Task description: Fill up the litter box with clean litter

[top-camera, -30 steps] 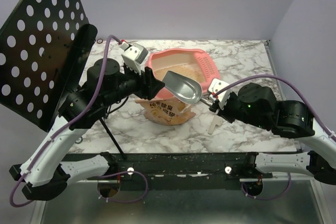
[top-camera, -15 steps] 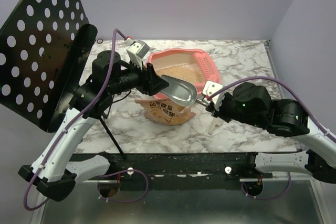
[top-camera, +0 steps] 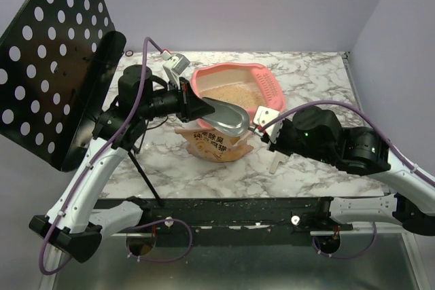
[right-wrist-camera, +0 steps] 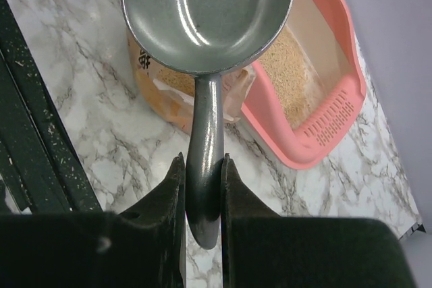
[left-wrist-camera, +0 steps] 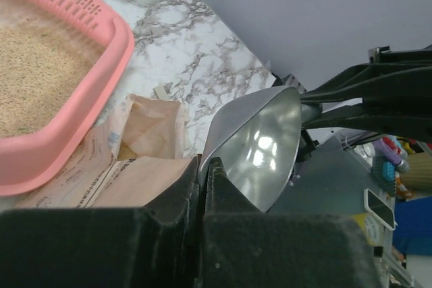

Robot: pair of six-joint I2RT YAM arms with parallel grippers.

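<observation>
1. Right wrist view: your right gripper (right-wrist-camera: 202, 166) is clamped on the handle of the metal scoop (right-wrist-camera: 206, 11). The bowl points away from it and is empty, just shiny metal.
2. Over on the left wrist view, the left gripper (left-wrist-camera: 204, 166) has its jaws closed on the front edge of the metal scoop's bowl. It looks like a pinch on the rim to take hold of the scoop, but the pinched bit is hidden between the fingers, so treat that as my guess.
3. The scoop bowl hangs just over the bag mouth, and I'd say you're at the handover step, passing the scoop from the right gripper to the left.
4. Just beyond the bag sits the litter box (left-wrist-camera: 118, 38). A layer of clean litter (left-wrist-camera: 34, 72) covers its floor, well below the rim, so it's partly filled.
5. The next move wants the right gripper to let go of the handle while the left gripper keeps the scoop. Watch the crumpled bag, since it could fold or drag if the scoop catches its lip.
</observation>
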